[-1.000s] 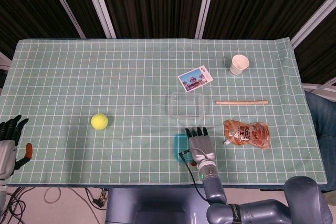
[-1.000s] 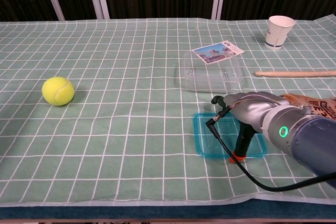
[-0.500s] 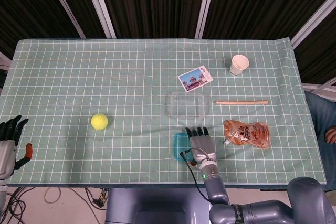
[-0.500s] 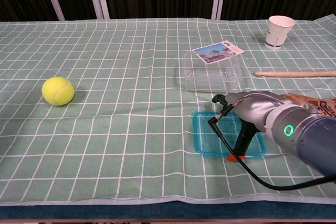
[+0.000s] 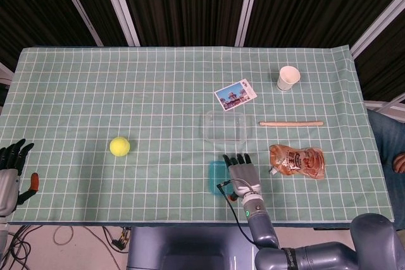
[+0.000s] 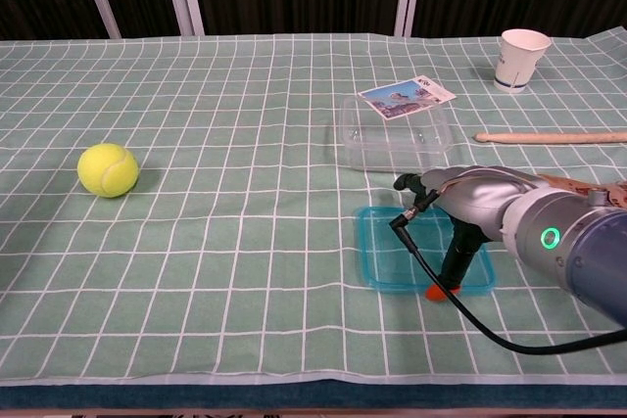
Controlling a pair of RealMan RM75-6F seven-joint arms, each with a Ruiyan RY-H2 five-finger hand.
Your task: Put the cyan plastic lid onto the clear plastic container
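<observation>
The cyan lid [image 5: 216, 176] lies flat on the green checked cloth, just in front of the clear container [image 5: 224, 126]. My right hand [image 5: 242, 174] rests on the lid's right part with its fingers stretched toward the container. In the chest view the lid [image 6: 392, 254] shows under this hand [image 6: 480, 205], whose thumb [image 6: 458, 259] points down, its orange tip at the lid's front edge. Upright and empty, the container [image 6: 395, 134] stands just beyond the lid. My left hand [image 5: 11, 172] stays at the table's near left corner, fingers apart, holding nothing.
A yellow tennis ball [image 5: 119, 147] lies to the left. A postcard [image 5: 235, 95] touches the container's far side. To the right are a paper cup [image 5: 288, 78], a wooden stick [image 5: 291, 123] and an orange pouch [image 5: 297, 161].
The cyan lid has slid slightly to the left under the right hand's thumb. The right forearm has shifted a little to the right. The left hand has not moved.
</observation>
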